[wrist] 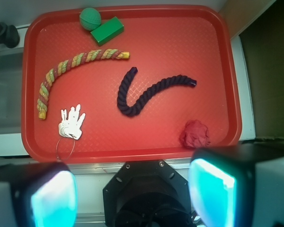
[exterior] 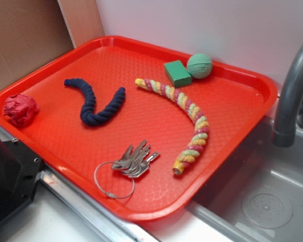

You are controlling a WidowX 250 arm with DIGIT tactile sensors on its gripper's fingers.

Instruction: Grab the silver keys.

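From my remote seat, the biggest thing in both views is the red tray (exterior: 232, 128), textured, with a raised rim, sitting beside a steel sink (exterior: 272, 196) with a grey faucet (exterior: 293, 85) curving over it in the exterior view. Next in size, the multicolored rope (exterior: 189, 118), twisted yellow, pink and green, arcs across the tray's sink side; one end lies near the green block, the other near the keys. The navy rope (exterior: 93, 103) lies in an S-curve toward the middle of the tray, well apart from the striped one. The gripper (wrist: 132, 189) shows only in the wrist view: two pale fingers (wrist: 47, 198) at the bottom corners, spread wide with nothing between them, hanging off the tray's near edge and holding nothing. A crumpled red paper ball (exterior: 20, 109) rests in the tray corner on the navy rope's side. The green ball (exterior: 199, 65) sits in the far corner, just beside the green block (exterior: 178, 73); I can't tell whether they touch. The silver keys (exterior: 135, 160) lie flat and fanned near the tray's front rim, just beside the lower end of the multicolored rope but not touching it, their thin wire loop (exterior: 113, 180) trailing toward the rim. In the wrist view the keys (wrist: 72, 122) glare white, loop faint below them, lying to the left of the open pincer's centre.
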